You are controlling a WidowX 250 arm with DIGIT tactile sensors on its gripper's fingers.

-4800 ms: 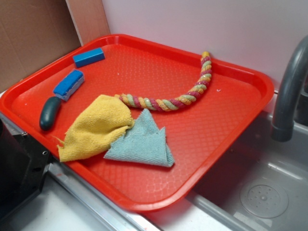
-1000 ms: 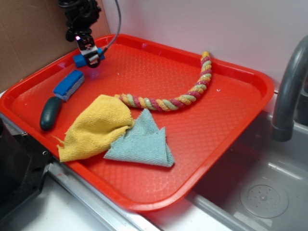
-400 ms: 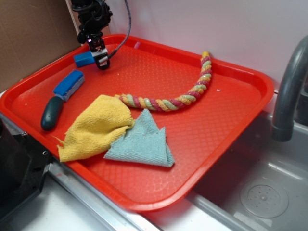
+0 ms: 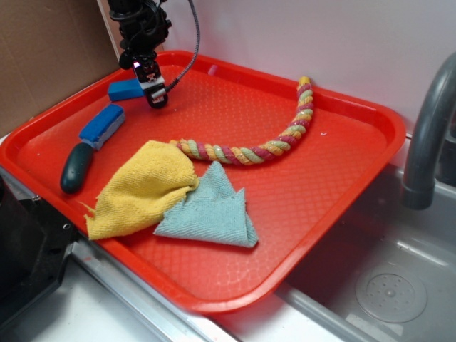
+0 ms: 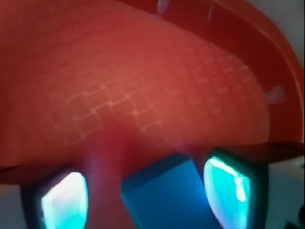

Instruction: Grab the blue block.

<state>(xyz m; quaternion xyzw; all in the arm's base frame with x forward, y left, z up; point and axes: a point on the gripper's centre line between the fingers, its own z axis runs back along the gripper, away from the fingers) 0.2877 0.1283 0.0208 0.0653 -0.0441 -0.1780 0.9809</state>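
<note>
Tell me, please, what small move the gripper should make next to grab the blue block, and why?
Probably close the fingers. In the wrist view the blue block sits between the two lit fingertips, with a gap visible only on the left, so the gripper looks open around it. The exterior view shows it low over the red tray at the block's right end, so the grip may catch only that end.

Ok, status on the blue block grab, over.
Gripper low over the red tray, fingers apart. Blue block between the fingers, closer to the right pad, not clamped. Scrub brush nearby, not in the way.
</note>
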